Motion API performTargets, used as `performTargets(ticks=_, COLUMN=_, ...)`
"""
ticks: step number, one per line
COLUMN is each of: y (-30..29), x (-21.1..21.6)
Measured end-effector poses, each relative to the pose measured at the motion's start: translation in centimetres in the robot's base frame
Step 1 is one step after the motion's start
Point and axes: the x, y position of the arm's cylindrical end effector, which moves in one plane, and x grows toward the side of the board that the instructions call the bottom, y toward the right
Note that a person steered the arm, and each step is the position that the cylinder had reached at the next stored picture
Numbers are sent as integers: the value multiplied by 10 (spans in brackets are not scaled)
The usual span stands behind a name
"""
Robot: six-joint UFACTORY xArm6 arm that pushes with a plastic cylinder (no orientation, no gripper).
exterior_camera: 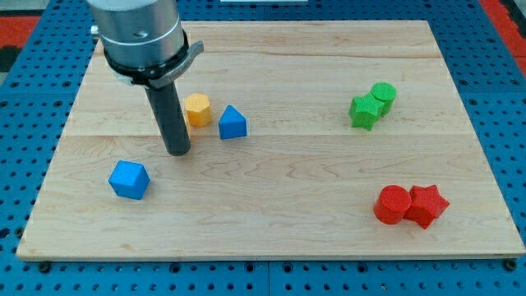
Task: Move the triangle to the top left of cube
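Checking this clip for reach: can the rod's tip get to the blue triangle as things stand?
Probably yes. My tip sits left of the blue triangle, with bare board between them; the yellow block stands just above that path.

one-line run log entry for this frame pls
my tip left of blue triangle | below-left of yellow block | blue cube lower left | triangle unmoved

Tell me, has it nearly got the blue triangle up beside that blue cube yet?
Not yet. The blue triangle sits to the upper right of the blue cube, apart from it. My tip rests between them, left of the triangle and touching neither. Pushing the triangle down-left to beside the cube remains.
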Motion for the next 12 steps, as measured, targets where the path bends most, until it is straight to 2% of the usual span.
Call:
performTargets(ticks=2, y=10, x=-41)
performTargets(ticks=4, y=125, x=-51)
performTargets(ticks=5, y=164, x=-51)
performTargets(ticks=6, y=169, x=-30)
performTargets(ticks=8, y=166, x=24)
performTargets(ticks=9, y=141, x=52)
performTargets(ticks=10, y=67, x=65)
performTargets(ticks=11, y=40, x=50)
performTargets(ticks=12, y=55, x=17)
